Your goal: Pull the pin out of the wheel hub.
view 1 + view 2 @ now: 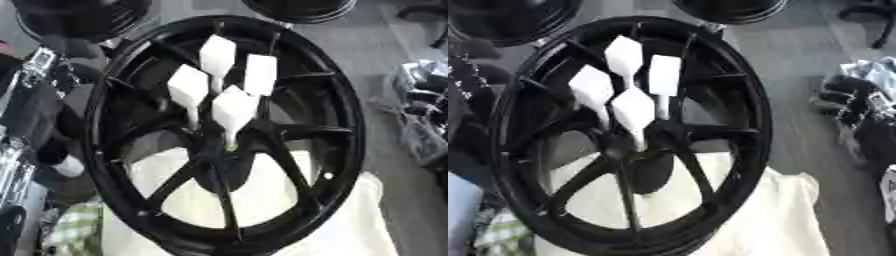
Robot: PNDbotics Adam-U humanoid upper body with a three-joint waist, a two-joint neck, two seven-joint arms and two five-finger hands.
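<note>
at the left edge the robot's left arm (26, 95) comes in, black with silver joints, lying along and partly behind the rim of the wheel hub (341, 130). its hand is not clear to see, so i cannot tell how its fingers stand or whether they hold anything. below the arm, at the lower left, a green and white patterned cloth (74, 232) lies beside the hub's lower rim.

the wheel hub is a big black spoked wheel, tilted toward the camera and filling the middle of the view. its lower part rests on a pale cream cloth (350, 225), which shows through the gaps between the spokes and spreads out to the lower right. four white pins (234, 107) with chunky cube-shaped heads stand in the centre of the hub, clustered close together, their thin stems running down toward the hub's middle. nothing touches them; the spokes fan out all around them.

behind the hub, at the top, parts of two more dark wheels (302, 10) show, one at the upper left and one at the upper middle. the grey floor (385, 55) runs down the right side, and at the right edge sits a pile of grey objects (424, 115) that i cannot make out.

no writing or label can be read anywhere. the right hand shows at the right edge, beside the grey objects.
</note>
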